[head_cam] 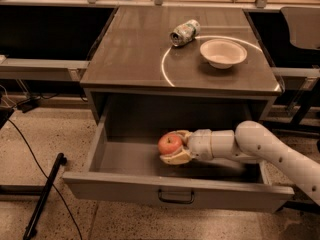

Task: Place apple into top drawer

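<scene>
- My claw [175,147] is down inside the open top drawer [125,188], below the bench's front edge and roughly under its middle. It's clamped on the apple [169,143], one finger on its far side and one on its near side.
- The apple is at the tip of my claw, over the drawer floor and nearer the back of the drawer than its front panel. I can't tell whether it touches the floor.
- My arm [280,151] reaches in from the side of the bench's right edge, passing low over the drawer's right wall.
- Up on the bench [130,59] there's a crushed can [184,32] near the back edge and a white bowl [223,52] right of the middle. Both are well apart from me.
- First risk, as I judge it: if I let go while there's a gap below, this round apple drops and rolls, maybe knocking against a wall.
- Second: my near finger is against the apple's front side, so it could catch on that finger and get dragged along when I pull out.
- Third: my arm is low and tucked under the bench. A careless exit could clip the right wall or the front edge overhead and jolt the drawer.
</scene>
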You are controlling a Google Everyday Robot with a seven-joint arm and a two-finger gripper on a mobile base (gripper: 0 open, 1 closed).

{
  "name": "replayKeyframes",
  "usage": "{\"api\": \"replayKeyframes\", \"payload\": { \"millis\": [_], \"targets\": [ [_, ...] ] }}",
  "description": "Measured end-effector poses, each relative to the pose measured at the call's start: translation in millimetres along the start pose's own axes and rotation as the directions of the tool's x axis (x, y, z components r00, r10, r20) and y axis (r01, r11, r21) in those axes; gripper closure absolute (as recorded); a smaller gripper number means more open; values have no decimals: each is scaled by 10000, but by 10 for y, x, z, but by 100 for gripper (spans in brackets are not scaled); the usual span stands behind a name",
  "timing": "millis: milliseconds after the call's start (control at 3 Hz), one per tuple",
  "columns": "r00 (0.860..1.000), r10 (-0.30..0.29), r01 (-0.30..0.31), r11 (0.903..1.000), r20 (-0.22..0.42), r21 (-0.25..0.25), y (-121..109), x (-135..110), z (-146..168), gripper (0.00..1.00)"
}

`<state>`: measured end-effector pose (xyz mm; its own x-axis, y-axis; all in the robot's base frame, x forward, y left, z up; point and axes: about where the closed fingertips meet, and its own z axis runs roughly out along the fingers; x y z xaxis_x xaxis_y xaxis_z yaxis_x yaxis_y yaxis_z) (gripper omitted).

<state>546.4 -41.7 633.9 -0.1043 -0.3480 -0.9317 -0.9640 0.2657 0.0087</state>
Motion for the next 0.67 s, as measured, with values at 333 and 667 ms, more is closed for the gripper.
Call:
{"api": "replayKeyframes", "payload": {
  "millis": [333, 667],
  "targets": [
    [9994, -278, 283, 9994, 207, -217, -31, -22, 137, 100],
    [9967, -617, 627, 9979, 536, -174, -44, -61, 209, 82]
  ]
}}
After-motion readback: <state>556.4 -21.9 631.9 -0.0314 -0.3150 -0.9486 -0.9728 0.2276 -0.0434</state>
